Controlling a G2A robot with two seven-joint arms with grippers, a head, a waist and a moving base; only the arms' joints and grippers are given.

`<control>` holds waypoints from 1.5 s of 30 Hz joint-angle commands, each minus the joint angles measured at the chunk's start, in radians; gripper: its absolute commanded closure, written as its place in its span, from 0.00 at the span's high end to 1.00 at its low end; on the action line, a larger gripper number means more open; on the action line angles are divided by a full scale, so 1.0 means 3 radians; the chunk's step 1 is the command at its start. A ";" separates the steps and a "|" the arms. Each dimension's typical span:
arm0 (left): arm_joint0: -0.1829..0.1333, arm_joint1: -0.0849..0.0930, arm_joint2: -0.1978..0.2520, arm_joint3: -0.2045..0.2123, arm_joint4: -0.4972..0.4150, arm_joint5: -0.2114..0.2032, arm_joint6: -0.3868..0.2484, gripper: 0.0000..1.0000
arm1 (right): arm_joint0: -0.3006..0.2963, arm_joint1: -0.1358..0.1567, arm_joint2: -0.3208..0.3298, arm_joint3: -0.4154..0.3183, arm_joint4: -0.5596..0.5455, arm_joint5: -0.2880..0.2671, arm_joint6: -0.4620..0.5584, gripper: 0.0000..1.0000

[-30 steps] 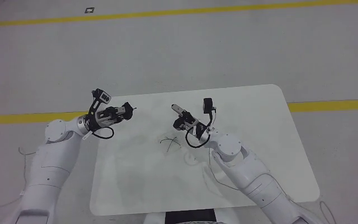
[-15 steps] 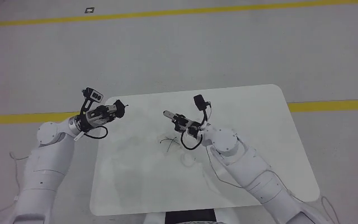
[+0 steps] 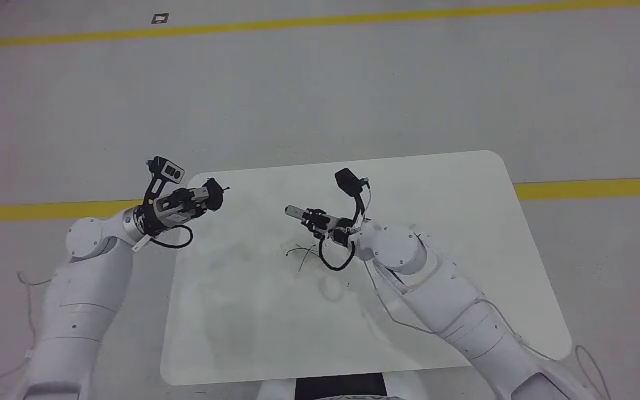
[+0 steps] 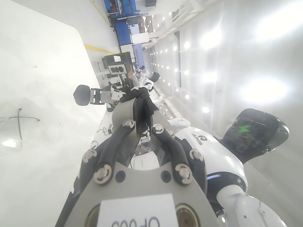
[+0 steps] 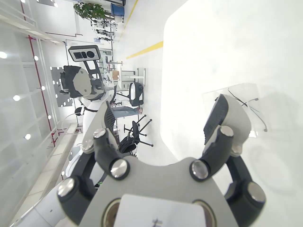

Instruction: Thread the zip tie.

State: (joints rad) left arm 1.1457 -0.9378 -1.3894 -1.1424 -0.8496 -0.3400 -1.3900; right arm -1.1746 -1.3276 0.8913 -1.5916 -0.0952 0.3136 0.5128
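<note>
The white table (image 3: 450,200) stands on a grey floor marked with yellow lines. Loose black zip ties (image 3: 303,252) lie crossed near the table centre and have not moved over the last second. The right gripper (image 3: 290,211) has swung toward the left arm and now sits near the ties, on their far side, jaws spread wide and empty. The left gripper (image 3: 213,191) has stayed near the table edge, jaws clenched. Whether they pinch a tie cannot be told. Judgement: no tie is threaded yet, and pickup is still pending.

Robotics lab in a bright hall, grey floor (image 3: 400,90) with yellow painted lines (image 3: 300,20), blue metal storage racks (image 4: 123,31), black swivel chair (image 5: 135,126).
</note>
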 commanded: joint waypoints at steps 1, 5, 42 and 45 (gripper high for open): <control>0.0000 0.0000 0.0000 0.0000 0.0000 0.0000 0.0000 0.00 | 0.0000 0.0000 0.0000 0.0000 0.0000 0.0000 0.0000 1.00; 0.0000 0.0000 0.0000 0.0000 0.0000 0.0000 0.0000 0.00 | -0.0004 0.0001 -0.0006 0.0001 -0.0029 -0.0008 -0.0012 1.00; 0.0000 0.0000 0.0000 0.0000 0.0000 0.0000 0.0000 0.00 | 0.0585 -0.0103 -0.0598 0.0456 -0.0962 -0.0204 0.1056 1.00; 0.0000 0.0000 0.0000 0.0000 0.0000 0.0000 0.0000 0.00 | 0.0815 -0.0187 -0.0820 0.0686 -0.1038 -0.0359 0.1172 1.00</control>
State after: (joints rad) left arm 1.1457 -0.9378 -1.3894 -1.1424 -0.8496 -0.3400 -1.3900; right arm -0.9525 -1.3769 0.6644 -1.4091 -0.3998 0.2165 0.8545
